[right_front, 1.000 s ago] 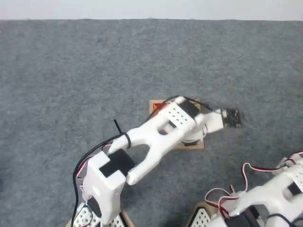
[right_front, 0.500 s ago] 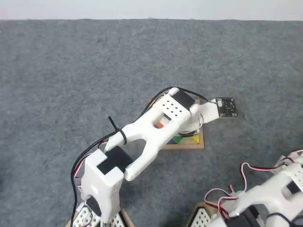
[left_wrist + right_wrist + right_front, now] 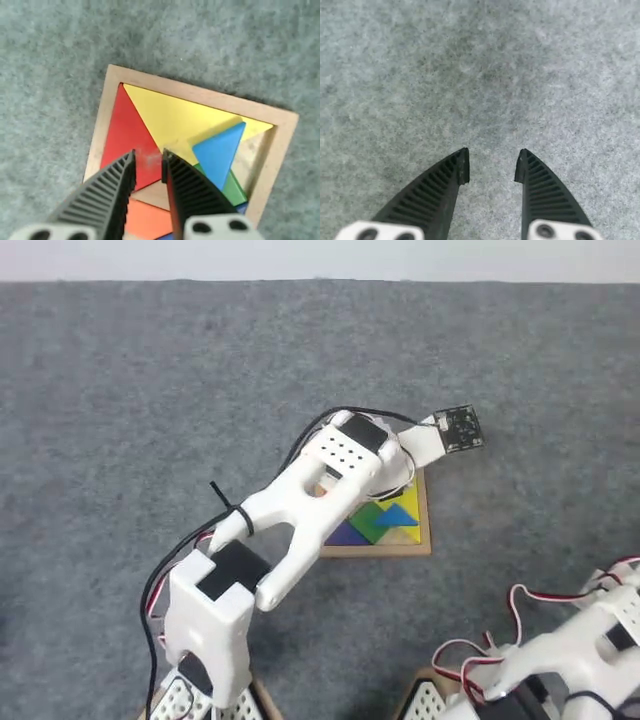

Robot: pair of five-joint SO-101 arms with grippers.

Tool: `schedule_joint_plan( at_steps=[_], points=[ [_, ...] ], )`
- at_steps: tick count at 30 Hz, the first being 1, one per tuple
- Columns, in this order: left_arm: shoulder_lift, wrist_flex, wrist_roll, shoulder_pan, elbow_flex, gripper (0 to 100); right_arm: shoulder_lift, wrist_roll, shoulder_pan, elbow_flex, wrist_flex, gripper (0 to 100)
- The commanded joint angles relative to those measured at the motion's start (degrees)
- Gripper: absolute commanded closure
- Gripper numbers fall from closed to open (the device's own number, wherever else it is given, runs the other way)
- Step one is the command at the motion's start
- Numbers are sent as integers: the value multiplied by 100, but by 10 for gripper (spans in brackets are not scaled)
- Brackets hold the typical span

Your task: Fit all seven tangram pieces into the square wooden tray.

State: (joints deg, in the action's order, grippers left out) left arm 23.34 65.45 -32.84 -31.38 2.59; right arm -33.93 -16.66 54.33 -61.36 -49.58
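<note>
Nearest, the right gripper (image 3: pixel 491 167) hangs over grey carpet (image 3: pixel 480 65), its jaws apart and empty. Farther out, the left gripper (image 3: pixel 148 157), jaws narrowly parted and holding nothing, hovers above the wooden tray (image 3: pixel 287 135). In the tray a red triangle (image 3: pixel 122 132) and a yellow triangle (image 3: pixel 175 117) lie flat, and a blue triangle (image 3: pixel 217 152) sits askew.

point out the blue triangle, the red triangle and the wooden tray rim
blue triangle (image 3: pixel 217 155), left wrist view, middle of its top face
red triangle (image 3: pixel 122 135), left wrist view, middle of its visible face
wooden tray rim (image 3: pixel 200 97), left wrist view, bare edge beside the yellow piece
</note>
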Motion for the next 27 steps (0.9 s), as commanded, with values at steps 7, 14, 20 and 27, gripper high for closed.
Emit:
schedule_joint_plan(
  at_steps=[7,14,20,27],
  points=[
    [229,-185,62,-62,224,910,-180,62,-66,264,-22,822],
    [264,88,79,-325,215,910,-180,62,-66,264,-13,822],
    [273,79,79,-299,215,910,-180,62,-66,264,-13,822],
    [264,62,79,-281,-92,910,-180,62,-66,264,-13,822]
  ],
)
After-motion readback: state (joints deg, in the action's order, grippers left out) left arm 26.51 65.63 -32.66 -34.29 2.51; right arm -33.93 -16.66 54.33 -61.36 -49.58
